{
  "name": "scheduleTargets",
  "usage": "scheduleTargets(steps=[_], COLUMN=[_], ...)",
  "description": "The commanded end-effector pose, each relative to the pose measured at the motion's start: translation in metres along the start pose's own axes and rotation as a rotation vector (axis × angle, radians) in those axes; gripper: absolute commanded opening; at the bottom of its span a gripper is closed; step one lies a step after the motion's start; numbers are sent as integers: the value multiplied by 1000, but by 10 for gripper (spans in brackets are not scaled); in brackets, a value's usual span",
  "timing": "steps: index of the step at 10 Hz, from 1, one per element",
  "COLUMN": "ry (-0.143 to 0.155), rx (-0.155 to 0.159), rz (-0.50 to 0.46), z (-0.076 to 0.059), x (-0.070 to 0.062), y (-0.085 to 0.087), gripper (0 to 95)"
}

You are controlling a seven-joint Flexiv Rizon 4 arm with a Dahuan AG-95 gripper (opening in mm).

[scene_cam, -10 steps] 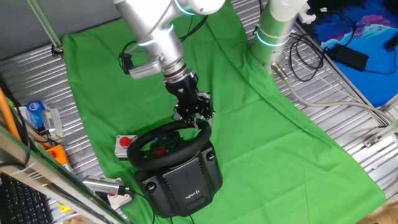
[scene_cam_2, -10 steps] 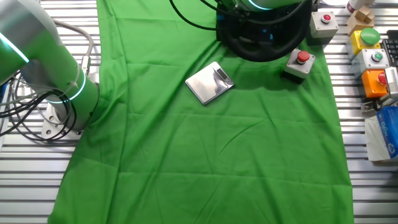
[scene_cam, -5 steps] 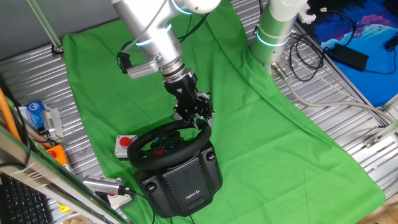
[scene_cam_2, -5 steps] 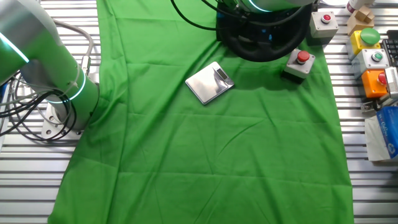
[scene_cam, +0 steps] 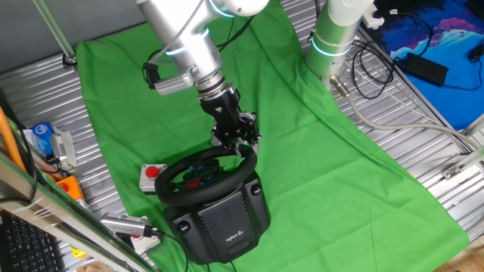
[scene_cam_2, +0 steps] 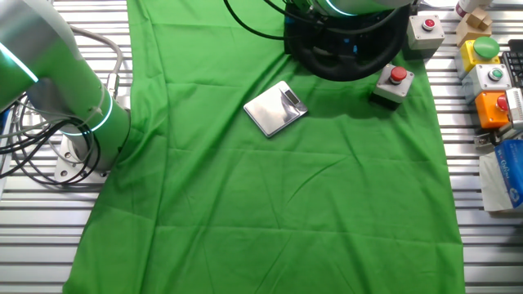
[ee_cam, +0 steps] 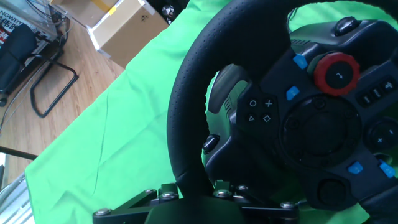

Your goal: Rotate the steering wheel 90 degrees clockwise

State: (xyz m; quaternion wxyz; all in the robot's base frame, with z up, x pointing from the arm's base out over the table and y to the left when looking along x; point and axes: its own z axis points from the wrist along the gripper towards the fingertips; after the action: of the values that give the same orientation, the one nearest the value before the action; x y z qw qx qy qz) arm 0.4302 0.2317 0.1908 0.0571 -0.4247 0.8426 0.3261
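The steering wheel (scene_cam: 203, 175) is sitting on its bulky black base (scene_cam: 223, 219) near the front edge of the green cloth (scene_cam: 325, 166), its rim tilting up toward the arm (scene_cam: 185, 45). The gripper (scene_cam: 240, 145) is meeting the rim at its far side; in the hand view the rim (ee_cam: 186, 124) is running down between the 2 finger mounts at the bottom of the frame, so the claw appears to be closing narrowly around it, though the fingertips themselves are hidden and a firm clamp cannot be confirmed. The rim looks rigid, thick and lightly textured, likely offering decent friction, and the heavy base should be staying put while the wheel turns on its axle with some spring resistance. The outer rim, away from the spokes and the red knob (ee_cam: 336, 71) and blue buttons (ee_cam: 300, 61) on the hub, is the sensible place to hold. A grey box with a red button (scene_cam: 151, 175) is lying just beside the wheel toward the cloth's left edge. In the other fixed view, a small silver scale (scene_cam_2: 275, 108) is resting mid-cloth, apart from the wheel (scene_cam_2: 347, 57), with more button boxes (scene_cam_2: 489, 75) lining the bare desk past the cloth's right edge.
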Motion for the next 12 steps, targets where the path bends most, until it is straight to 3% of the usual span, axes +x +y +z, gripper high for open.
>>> scheduleTargets(steps=[1,9,10,12], ry=[2,2,191,184], rx=[0,0,207,201], rz=[1,1,-275,-269], z=[1,1,-6,-6], x=[1,1,-19,-18], y=[-1,-1,4,4], gripper=[0,0,0,0])
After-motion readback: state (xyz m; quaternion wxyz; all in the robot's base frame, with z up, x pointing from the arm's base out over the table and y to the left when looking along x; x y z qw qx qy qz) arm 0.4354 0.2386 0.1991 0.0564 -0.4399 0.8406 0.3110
